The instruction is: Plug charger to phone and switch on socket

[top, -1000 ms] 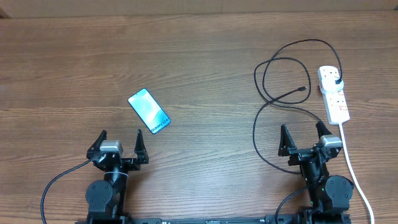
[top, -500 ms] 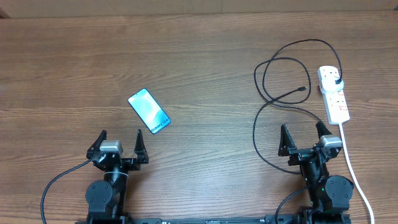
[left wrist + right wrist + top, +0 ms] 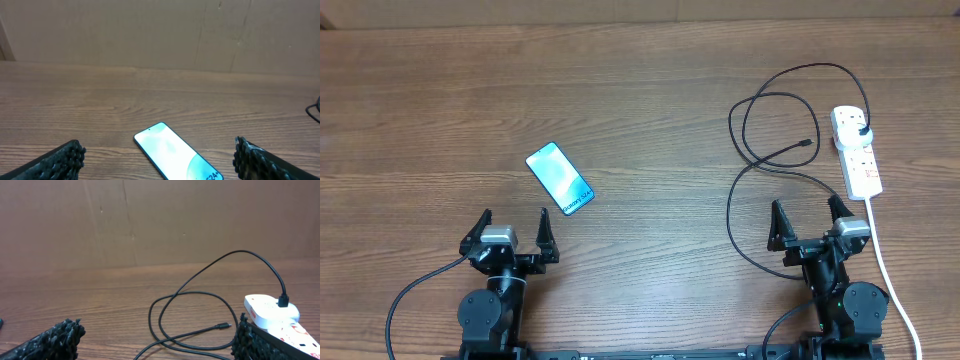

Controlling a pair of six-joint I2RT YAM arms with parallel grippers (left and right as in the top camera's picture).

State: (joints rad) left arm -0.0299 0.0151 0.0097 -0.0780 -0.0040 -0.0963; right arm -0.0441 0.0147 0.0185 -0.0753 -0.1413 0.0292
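Left gripper (image 3: 515, 216): two black tapered fingers (image 3: 485, 222); light grey block (image 3: 496, 236) set just behind the jaws; round black joint housing (image 3: 480, 312) further behind. Thin black cable (image 3: 405, 293) curves out behind the jaws on the outer side.
Right gripper (image 3: 805, 206): same black build, matching grey wrist block (image 3: 851, 229) behind the jaws.
Finger pads (image 3: 62, 159): black, coarse and knobbly in both wrist views.

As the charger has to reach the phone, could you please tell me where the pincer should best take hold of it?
Grip the charger just behind its connector tip, coming down from above with the right pincer and closing across it. That end lies free and flat on the table, and its last stretch is nearly straight.
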